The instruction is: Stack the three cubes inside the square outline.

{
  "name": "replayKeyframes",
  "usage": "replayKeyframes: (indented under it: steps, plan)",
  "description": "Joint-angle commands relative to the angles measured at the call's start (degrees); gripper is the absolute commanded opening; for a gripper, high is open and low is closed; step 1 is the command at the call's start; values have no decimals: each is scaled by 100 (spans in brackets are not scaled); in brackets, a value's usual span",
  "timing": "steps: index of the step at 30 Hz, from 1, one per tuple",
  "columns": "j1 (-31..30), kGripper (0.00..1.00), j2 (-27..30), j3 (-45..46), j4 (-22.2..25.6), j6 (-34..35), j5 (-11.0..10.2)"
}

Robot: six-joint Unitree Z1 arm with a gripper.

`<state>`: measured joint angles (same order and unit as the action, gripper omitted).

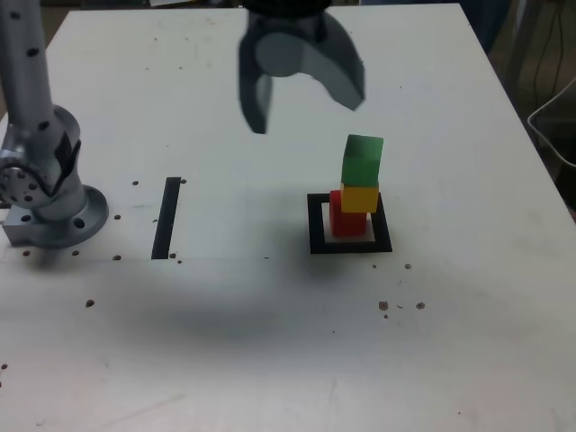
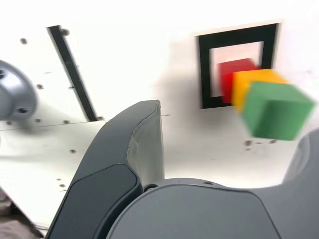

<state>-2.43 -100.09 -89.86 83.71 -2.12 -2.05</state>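
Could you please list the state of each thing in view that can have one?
Gripper: open, holding nothing, raised clear of the stack.
Red cube: at the bottom of the stack, inside the square outline.
Yellow cube: stacked on the red one, offset.
Green cube: on top of the yellow one.
Square outline: flat on the table, red cube within.

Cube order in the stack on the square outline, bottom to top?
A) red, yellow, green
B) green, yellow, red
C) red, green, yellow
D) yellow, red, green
A: the red cube is lowest, within the square outline, the yellow cube is above it, and the green cube is on top.
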Motion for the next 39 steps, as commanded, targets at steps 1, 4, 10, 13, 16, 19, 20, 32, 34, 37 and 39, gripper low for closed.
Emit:
replayKeyframes:
  steps: [1,4,10,13,16,19,20,32,34,37,39]
  plan:
    - [-4,99,260,239,-4,-11,-2]
    - [-4,99,594,653,-19,-19,23]
    - [-4,99,1101,1463,-61,-26,68]
    - [-4,99,1264,1895,-129,-26,107]
    - [-4,99,1375,2295,-265,-26,145]
    - [-4,99,1440,2696,-456,-32,166]
    - [-4,99,1453,2833,-530,-38,174]
    - [-5,99,1460,4020,-1220,-87,-134]
    - [-5,99,1435,4104,-1305,-87,-165]
    - [-5,99,1438,4147,-1389,-87,-92]
    - [-4,99,1466,4142,-1414,-87,-23]
